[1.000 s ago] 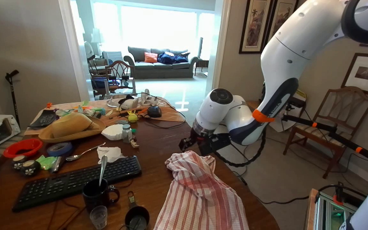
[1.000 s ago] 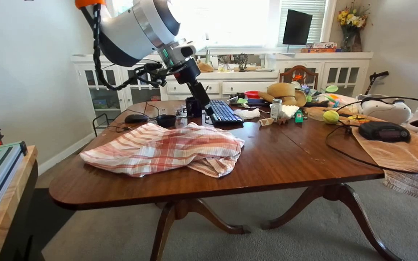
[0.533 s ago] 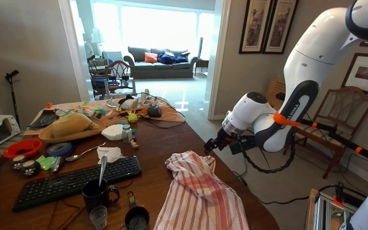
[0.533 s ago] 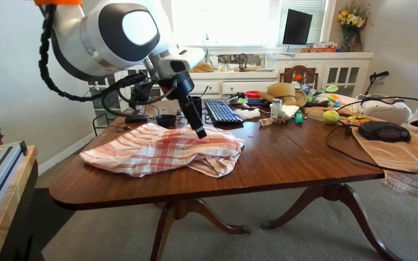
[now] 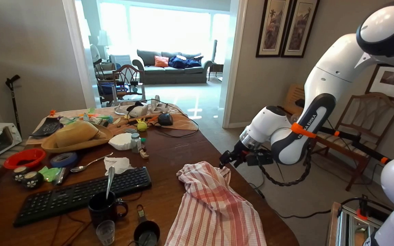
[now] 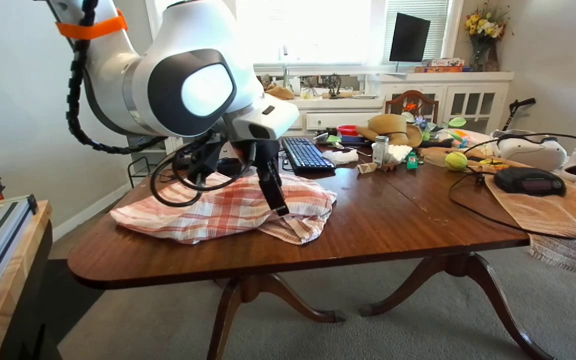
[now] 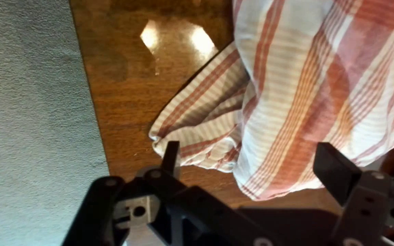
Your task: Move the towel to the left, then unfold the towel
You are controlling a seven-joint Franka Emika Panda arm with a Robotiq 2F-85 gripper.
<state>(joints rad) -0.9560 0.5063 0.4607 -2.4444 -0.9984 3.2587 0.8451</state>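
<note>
The towel (image 5: 214, 201) is white with red stripes and lies rumpled on the wooden table near its edge. It also shows in an exterior view (image 6: 218, 210), partly behind the arm's cables, and in the wrist view (image 7: 296, 102). A small folded corner sticks out from its side in the wrist view. My gripper (image 5: 228, 164) points down by the towel's far end, near the table edge; it shows in an exterior view (image 6: 279, 207) before the towel. In the wrist view my gripper (image 7: 246, 150) is open, its fingers wide apart over the towel's end with nothing gripped.
A black keyboard (image 5: 80, 194), a dark mug (image 5: 103, 208) with a spoon, a clear cup (image 5: 106, 232) and a black measuring cup (image 5: 146, 232) stand beside the towel. White crumpled paper (image 5: 117, 165) and a straw hat (image 5: 77, 135) lie farther off. The table edge (image 6: 318, 262) is close.
My gripper has moved from beyond the towel across to the table-edge side, then a little lower. The towel has not visibly moved.
</note>
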